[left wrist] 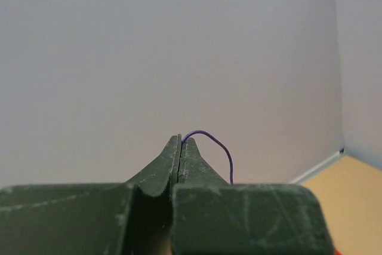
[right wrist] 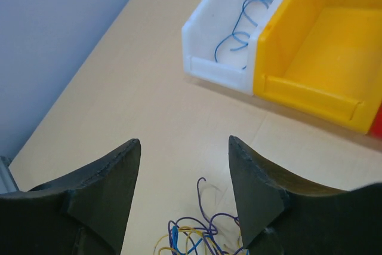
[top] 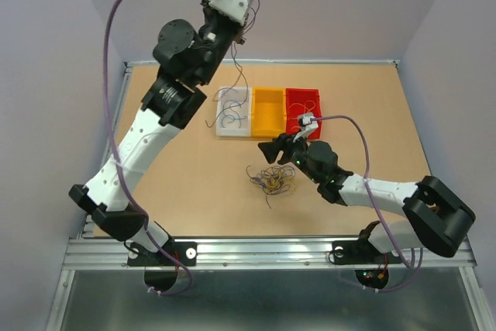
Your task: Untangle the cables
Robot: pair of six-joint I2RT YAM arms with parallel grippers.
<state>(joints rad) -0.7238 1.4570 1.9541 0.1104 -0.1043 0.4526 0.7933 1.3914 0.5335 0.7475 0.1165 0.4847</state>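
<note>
The left gripper (left wrist: 181,146) is raised high above the far side of the white bin (top: 222,131). Its jaws are pressed together on a single purple wire (left wrist: 210,137), which arcs out of the tips and hangs down toward that bin. A blue wire (right wrist: 239,28) lies curled inside the white bin. The yellow bin (right wrist: 310,97) touches the white bin's right side, and the red bin (top: 304,97) sits beyond it. The tangle of cables (top: 270,178), in blue, yellow-orange and dark purple, lies on the table (top: 194,184) nearer the arm bases than the white bin and to its right. The right gripper (right wrist: 183,143) is held sideways above the table between this tangle and the bins, jaws spread wide and holding nothing.
</note>
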